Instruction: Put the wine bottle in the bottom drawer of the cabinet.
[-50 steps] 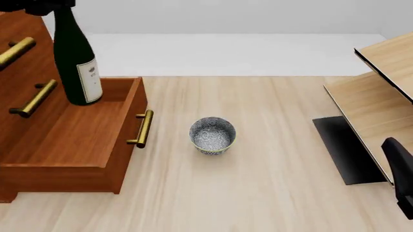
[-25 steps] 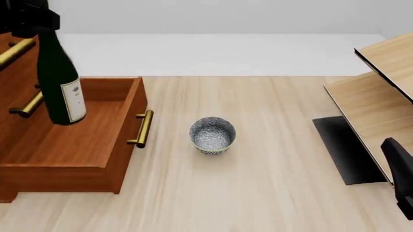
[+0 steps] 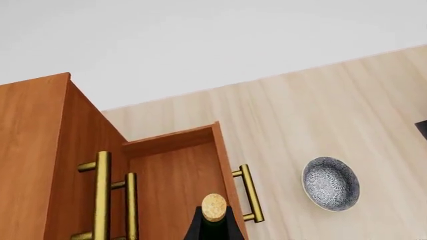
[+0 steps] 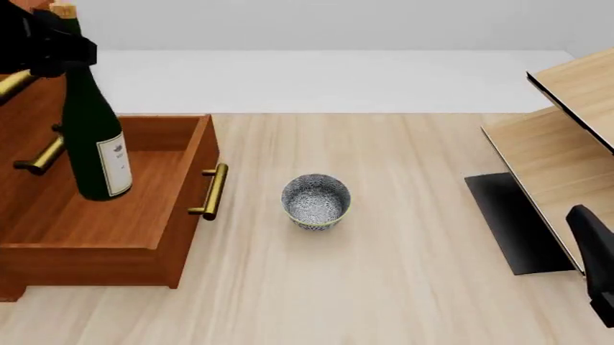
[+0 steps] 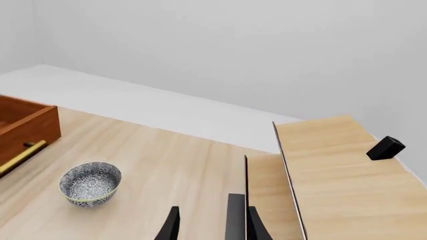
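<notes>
From my front view the cabinet (image 4: pixel 19 108) fills the left edge, its bottom drawer (image 4: pixel 106 208) pulled wide open toward the table (image 4: pixel 403 273). The pale shelf unit (image 4: pixel 566 144) crowds the right edge, leaving open tabletop between. My left gripper (image 4: pixel 43 43) clenches the neck of the wine bottle (image 4: pixel 91 140), upright inside the drawer's walls, base low over the floor; contact I cannot tell. The bowl (image 4: pixel 315 201) sits just beyond the drawer handle (image 4: pixel 211 191). My right gripper (image 5: pixel 200 225) stands parted, unloaded.
</notes>
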